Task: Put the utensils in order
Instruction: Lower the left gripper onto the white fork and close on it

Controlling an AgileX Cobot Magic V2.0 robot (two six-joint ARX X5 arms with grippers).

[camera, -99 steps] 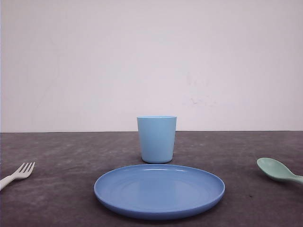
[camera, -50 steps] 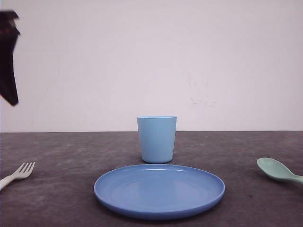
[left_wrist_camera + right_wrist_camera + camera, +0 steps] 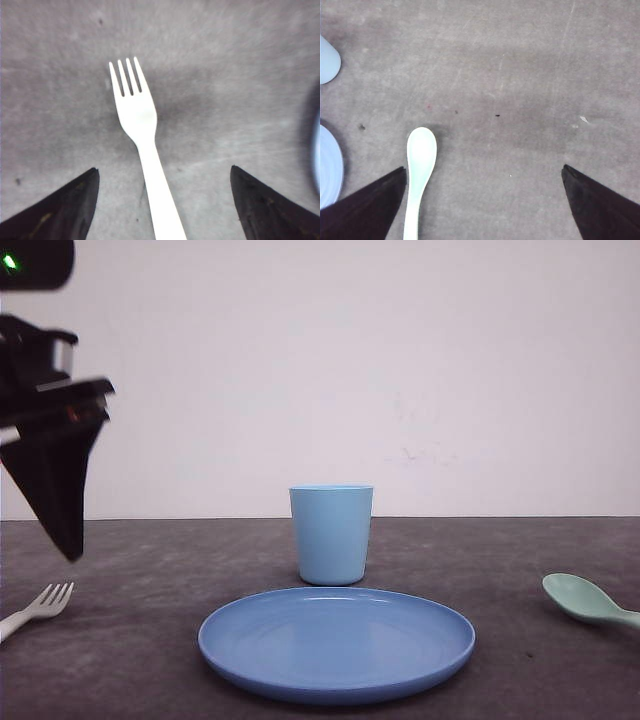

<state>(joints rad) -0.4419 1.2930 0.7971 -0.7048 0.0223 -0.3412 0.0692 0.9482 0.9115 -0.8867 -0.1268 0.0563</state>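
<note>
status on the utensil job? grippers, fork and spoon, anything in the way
Left gripper open above fork. Right gripper open, spoon beside one finger. Both utensils flat on table, ungrasped. Nothing blocking either.

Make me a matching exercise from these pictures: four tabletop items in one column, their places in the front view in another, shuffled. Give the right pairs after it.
Items:
1. fork
2. spoon
3. cup
4. plate

Places:
A. at the right edge of the table
B. in the middle, nearest the camera
C. at the left edge, below the left gripper
D. in the middle, behind the blue dish

Pairs: 1-C, 2-A, 3-D, 4-B
</note>
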